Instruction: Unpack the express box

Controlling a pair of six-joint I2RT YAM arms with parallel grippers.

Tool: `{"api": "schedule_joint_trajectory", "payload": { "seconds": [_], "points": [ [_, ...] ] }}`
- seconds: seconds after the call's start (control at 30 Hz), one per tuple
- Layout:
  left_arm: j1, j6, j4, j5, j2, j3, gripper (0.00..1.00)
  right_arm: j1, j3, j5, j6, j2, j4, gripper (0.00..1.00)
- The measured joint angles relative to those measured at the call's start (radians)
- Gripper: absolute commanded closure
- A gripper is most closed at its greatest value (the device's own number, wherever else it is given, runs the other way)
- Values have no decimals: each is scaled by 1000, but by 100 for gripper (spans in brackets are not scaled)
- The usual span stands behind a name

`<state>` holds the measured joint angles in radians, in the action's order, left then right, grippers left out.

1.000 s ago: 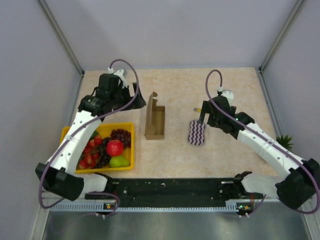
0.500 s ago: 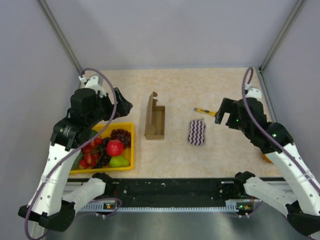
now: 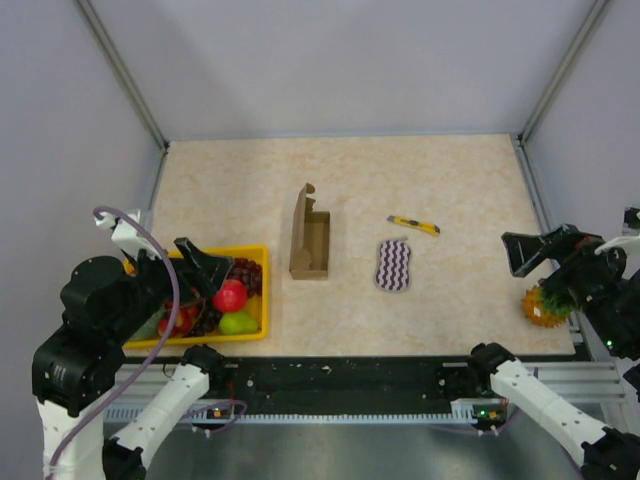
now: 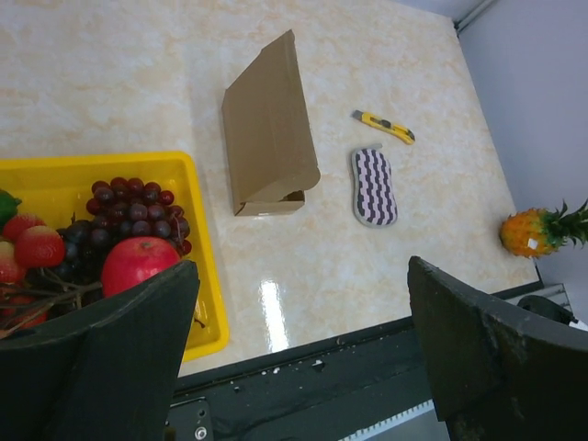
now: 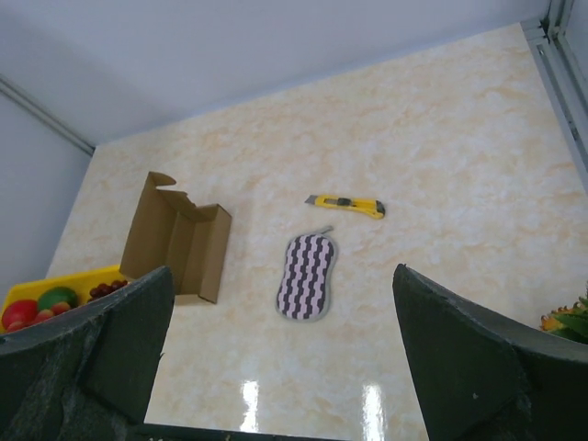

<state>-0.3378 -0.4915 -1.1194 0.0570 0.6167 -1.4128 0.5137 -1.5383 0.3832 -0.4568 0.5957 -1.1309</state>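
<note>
Looking down from the top camera, the express box (image 3: pixel 310 243) sits on the counter (image 3: pixel 450 170) a bit left of centre, and neither arm is touching it. Its flap lid is open and stands up along the box's left long side, so the inside faces up. It lies just right of the yellow fruit tray (image 3: pixel 264 300) with a gap of bare counter between them.

Right of the box, near it but apart, the purple-and-white wavy-striped pouch (image 3: pixel 394 265) lies flat. Past the pouch, farther back and to the right, there's a yellow utility knife (image 3: pixel 413 225) lying at a slant, clear of both.

The left pincer (image 3: pixel 205 268) hangs over the tray on the near-left side, well apart from the box. Both fingers are spread wide with nothing between them. In the left wrist view the box, pouch and knife all show through the gap.

The right pincer (image 3: pixel 525 252) is out at the right edge of the counter, also spread wide and carrying nothing, next to a little toy pineapple (image 3: pixel 545 303).

The tray holds a red apple (image 3: pixel 229 296), dark grapes (image 3: pixel 243 270), a green pear (image 3: pixel 237 323) and some strawberries.
</note>
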Motion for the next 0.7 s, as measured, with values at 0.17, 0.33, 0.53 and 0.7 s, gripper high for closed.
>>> {"api": "schedule_joint_trajectory", "payload": {
  "seconds": [0.17, 0.33, 0.53, 0.7],
  "points": [
    [0, 24, -20, 5, -1, -7, 1, 0, -11, -17, 0, -2, -34, 1],
    [0, 46, -43, 2, 5, -13, 1, 0, -6, -37, -8, 3, -45, 1],
    [0, 59, -60, -7, 19, -35, 1, 0, -6, -40, -12, 3, -45, 1],
    [0, 67, -64, -13, 23, -34, 1, 0, 0, -40, -19, 3, -47, 1]
  ]
}}
